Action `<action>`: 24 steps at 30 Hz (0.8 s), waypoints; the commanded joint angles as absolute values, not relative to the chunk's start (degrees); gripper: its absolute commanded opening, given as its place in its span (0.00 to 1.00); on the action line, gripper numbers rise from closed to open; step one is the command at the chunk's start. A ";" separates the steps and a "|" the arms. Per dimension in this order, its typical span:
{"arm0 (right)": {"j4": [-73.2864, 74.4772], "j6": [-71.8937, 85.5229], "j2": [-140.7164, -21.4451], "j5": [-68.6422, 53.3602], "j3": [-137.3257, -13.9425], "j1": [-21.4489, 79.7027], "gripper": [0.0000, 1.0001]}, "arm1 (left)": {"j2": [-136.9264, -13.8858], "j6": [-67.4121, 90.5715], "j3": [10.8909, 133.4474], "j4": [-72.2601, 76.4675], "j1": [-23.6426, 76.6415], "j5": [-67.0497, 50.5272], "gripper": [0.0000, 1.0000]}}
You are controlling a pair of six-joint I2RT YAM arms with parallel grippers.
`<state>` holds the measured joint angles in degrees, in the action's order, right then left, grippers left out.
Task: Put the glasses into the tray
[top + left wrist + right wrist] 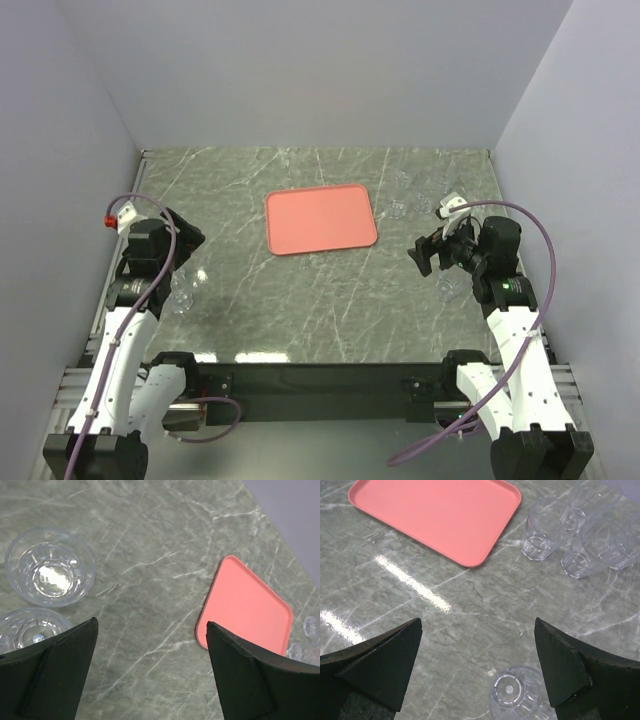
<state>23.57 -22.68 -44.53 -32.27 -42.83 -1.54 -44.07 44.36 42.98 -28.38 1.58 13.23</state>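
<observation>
Pink is your tray (321, 220), flat in the middle of the grey table (300, 310). You see the glasses (542, 530) standing on the table outside it, some left, some right. Your left gripper (151, 630) and right gripper (478, 625) both gape wide, holding nothing.

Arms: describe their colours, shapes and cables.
Both match: white shells on the lower links, black joints and bases. A purple cable loops along the left arm and the right arm alike. The left hand and right hand have wedge-shaped black fingers.
</observation>
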 commanded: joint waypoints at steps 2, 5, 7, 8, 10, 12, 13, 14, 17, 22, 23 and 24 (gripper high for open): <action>23.03 -23.82 -44.30 -32.26 -42.89 -1.76 1.00 | -46.57 47.46 45.97 -30.50 0.35 15.55 0.93; 23.03 -23.99 -44.47 -32.25 -42.80 -1.76 1.00 | -49.73 49.21 46.58 -31.64 0.09 16.95 0.86; 23.12 -24.08 -44.38 -32.43 -42.72 -1.76 1.00 | -51.58 50.27 47.19 -31.64 -1.74 17.23 0.73; 23.03 -24.00 -44.47 -32.43 -42.71 -1.76 1.00 | -53.59 50.80 47.37 -31.55 -1.93 17.66 0.68; 23.11 -24.08 -44.47 -32.43 -42.71 -1.76 0.99 | -55.97 51.85 48.77 -31.99 -2.46 17.84 0.51; 23.11 -23.99 -44.65 -32.34 -42.71 -1.76 0.99 | -60.10 52.47 50.96 -32.69 -3.16 18.63 0.42; 23.20 -23.99 -44.74 -32.17 -42.71 -1.67 0.99 | -61.60 52.64 51.67 -34.00 -3.25 18.98 0.41; 23.20 -23.99 -44.74 -32.17 -42.71 -1.76 0.99 | -64.40 52.73 52.38 -34.45 -3.51 19.33 0.40; 23.03 -24.08 -44.74 -31.91 -42.54 -1.76 0.99 | -68.80 52.56 54.40 -35.42 -3.87 20.56 0.40; 22.94 -23.99 -44.82 -31.82 -42.54 -1.76 0.99 | -73.03 52.47 56.07 -37.00 -4.39 22.23 0.40; 23.03 -23.99 -44.91 -31.73 -42.54 -1.76 0.99 | -73.73 52.47 56.16 -37.18 -4.48 22.67 0.40; 22.85 -23.99 -44.91 -31.73 -42.54 -1.76 0.99 | -74.09 52.64 55.90 -37.09 -4.40 22.76 0.41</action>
<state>23.66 -23.51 -44.86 -32.18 -42.72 -1.54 -73.52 51.83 53.60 -35.51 -4.16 20.32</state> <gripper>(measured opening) 0.993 0.405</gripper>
